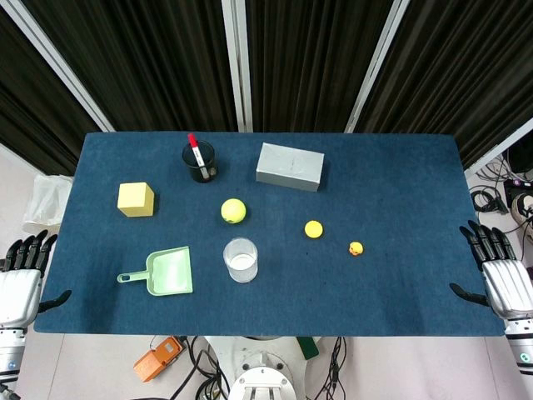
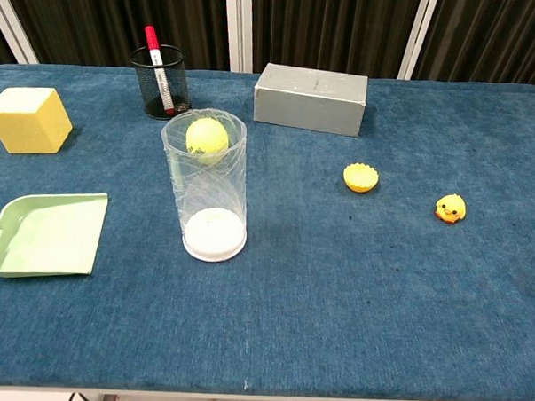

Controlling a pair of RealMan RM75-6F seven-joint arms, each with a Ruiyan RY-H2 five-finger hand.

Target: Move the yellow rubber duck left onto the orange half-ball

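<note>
Waiting at the start: both hands, left hand [image 1: 21,275] and right hand [image 1: 500,271], rest empty with fingers spread; next, the right must reach the small yellow rubber duck [image 2: 450,208], just right of the orange half-ball [image 2: 361,177].

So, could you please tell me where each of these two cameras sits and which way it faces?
Head view: high above the near edge, looking down on the whole blue table; left hand and right hand show at its sides.
Chest view: low at the near edge, facing across the tabletop; no body part shows.
Both share the rubber duck, orange half-ball and clear cup.
</note>
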